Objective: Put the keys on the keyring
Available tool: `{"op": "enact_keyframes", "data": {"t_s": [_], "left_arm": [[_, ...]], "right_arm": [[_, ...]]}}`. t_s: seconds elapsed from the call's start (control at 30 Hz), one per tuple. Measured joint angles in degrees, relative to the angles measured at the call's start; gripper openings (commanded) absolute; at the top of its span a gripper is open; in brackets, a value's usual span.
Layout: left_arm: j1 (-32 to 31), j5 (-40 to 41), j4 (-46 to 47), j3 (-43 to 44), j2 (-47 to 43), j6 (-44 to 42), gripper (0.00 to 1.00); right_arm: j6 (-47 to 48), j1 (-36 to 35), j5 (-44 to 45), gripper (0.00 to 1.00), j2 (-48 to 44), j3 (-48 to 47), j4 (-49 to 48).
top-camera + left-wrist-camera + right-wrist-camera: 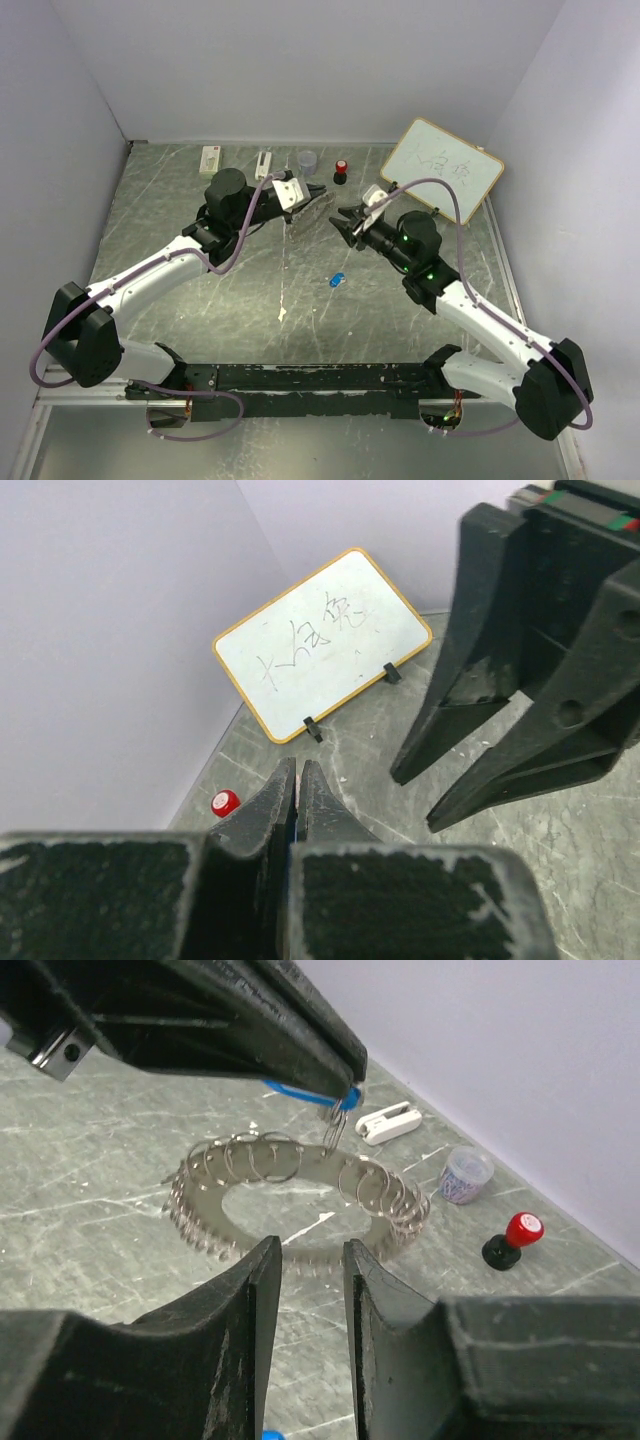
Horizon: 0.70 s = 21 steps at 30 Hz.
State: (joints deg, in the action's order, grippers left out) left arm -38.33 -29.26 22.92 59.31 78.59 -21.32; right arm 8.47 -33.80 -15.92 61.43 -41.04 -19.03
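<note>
The keyring (pixel 205 1210), a flat grey metal ring fringed with many small split rings, hangs in the air from my left gripper in the right wrist view. Just above its far side my left gripper (pixel 316 191) is shut on a blue key (pixel 298 1091), and a small wire loop (pixel 336 1126) hangs from the key among the ring's loops. The left wrist view shows those jaws (pixel 297 772) pressed together with a thin blue sliver between them. My right gripper (pixel 307 1252) is open and empty, just short of the keyring's near edge. A second blue key (pixel 337 279) lies on the table nearer the arm bases.
A whiteboard (pixel 441 167) leans at the back right. A red-and-black knob (pixel 341 171), a clear cup (pixel 307 158) of small pieces and two white items (pixel 210 160) (pixel 264 163) sit along the back wall. The right arm's fingers (pixel 500 710) loom close in the left wrist view.
</note>
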Motion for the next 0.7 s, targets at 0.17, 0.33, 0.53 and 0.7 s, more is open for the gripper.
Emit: {"op": "enact_keyframes", "data": {"t_s": [0.17,0.33,0.53,0.7], "left_arm": [[-0.02,0.15,0.81,-0.02,-0.04,1.33,0.07],[-0.15,0.13,1.33,-0.02,-0.04,2.21,0.07],[-0.94,0.11,1.31,-0.02,-0.04,2.43,0.07],[-1.27,0.11,1.31,-0.02,-0.04,2.56,0.07]], "right_arm": [[-1.03,0.00,1.01,0.32,-4.07,7.43,-9.35],[-2.12,0.04,1.44,0.32,-3.52,12.44,-20.33],[-3.17,0.07,1.60,0.32,1.22,14.49,-32.54],[-3.69,0.07,1.60,0.31,4.26,14.49,-38.86]]}}
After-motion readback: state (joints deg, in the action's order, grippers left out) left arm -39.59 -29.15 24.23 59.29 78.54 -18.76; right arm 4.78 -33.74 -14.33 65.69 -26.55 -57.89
